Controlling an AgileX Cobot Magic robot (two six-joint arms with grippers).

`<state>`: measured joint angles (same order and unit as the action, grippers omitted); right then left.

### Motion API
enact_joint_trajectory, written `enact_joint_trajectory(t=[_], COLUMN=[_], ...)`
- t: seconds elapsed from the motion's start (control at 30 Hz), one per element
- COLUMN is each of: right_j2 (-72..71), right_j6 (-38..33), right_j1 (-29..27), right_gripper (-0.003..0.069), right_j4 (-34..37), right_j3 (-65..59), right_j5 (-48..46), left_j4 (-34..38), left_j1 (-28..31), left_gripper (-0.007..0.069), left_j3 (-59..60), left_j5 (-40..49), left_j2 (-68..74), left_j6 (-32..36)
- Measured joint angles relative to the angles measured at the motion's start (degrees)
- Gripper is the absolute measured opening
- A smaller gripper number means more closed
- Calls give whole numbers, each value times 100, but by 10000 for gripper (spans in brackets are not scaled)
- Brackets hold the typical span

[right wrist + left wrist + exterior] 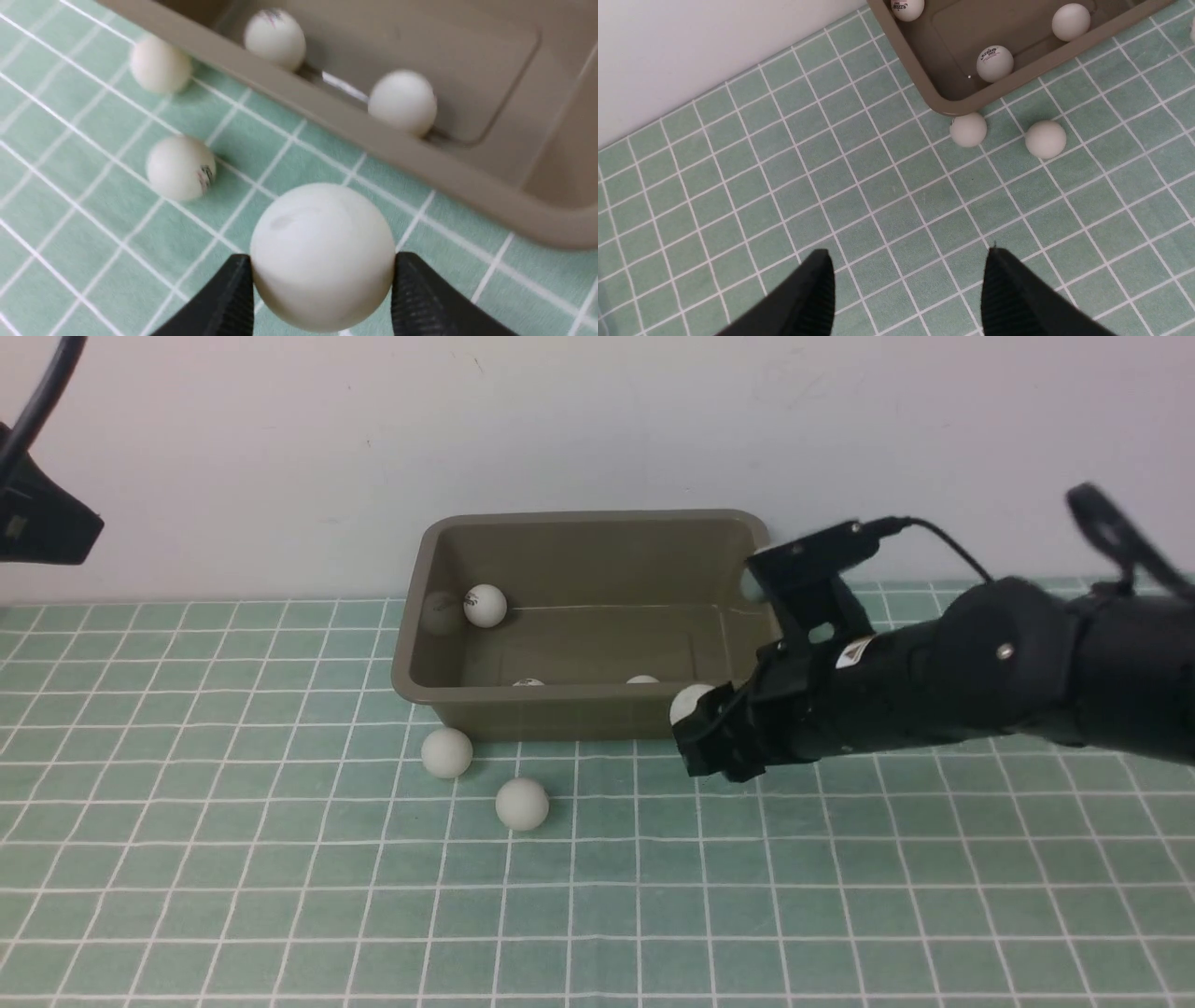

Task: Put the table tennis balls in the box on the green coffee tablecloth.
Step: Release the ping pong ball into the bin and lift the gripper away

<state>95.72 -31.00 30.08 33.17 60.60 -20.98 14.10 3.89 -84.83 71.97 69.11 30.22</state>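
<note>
The olive-brown box (579, 519) stands at the back of the green coffee tablecloth (280, 896). Three table tennis balls lie inside it, one at the far left (485, 605) and two against the near wall (528, 682). Two more balls (446, 752) (521, 804) rest on the cloth just in front of the box. My right gripper (322, 266) is shut on another ball (322, 256), held well above the cloth by the box's near right corner (691, 703). High over the cloth's left side, my left gripper (908, 261) is open with nothing between its fingers.
A white wall (597, 420) rises directly behind the box. The left arm's black body (37, 523) hangs at the upper left of the front view, with a cable above it. The right arm (1008, 672) stretches in from the right edge.
</note>
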Motion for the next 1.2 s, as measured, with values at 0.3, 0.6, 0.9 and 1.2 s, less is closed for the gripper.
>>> enact_joint_trajectory(t=[0.3, 0.6, 0.9, 1.2], right_j2=[-76, 1218, 1524, 1228], right_j6=[-673, -911, -911, -950], right_j1=[0, -5, -5, -35], right_gripper=[346, 346, 356, 517], right_j4=[0, 0, 0, -76], right_j3=[65, 1280, 1732, 1732], right_j5=[730, 731, 641, 919], left_j4=[0, 148, 299, 1371], left_j1=[0, 0, 0, 0], left_gripper=[384, 384, 384, 384], left_j3=[0, 0, 0, 0], left_j5=[0, 0, 0, 0], left_j2=[0, 0, 0, 0], left_j6=[0, 0, 0, 534])
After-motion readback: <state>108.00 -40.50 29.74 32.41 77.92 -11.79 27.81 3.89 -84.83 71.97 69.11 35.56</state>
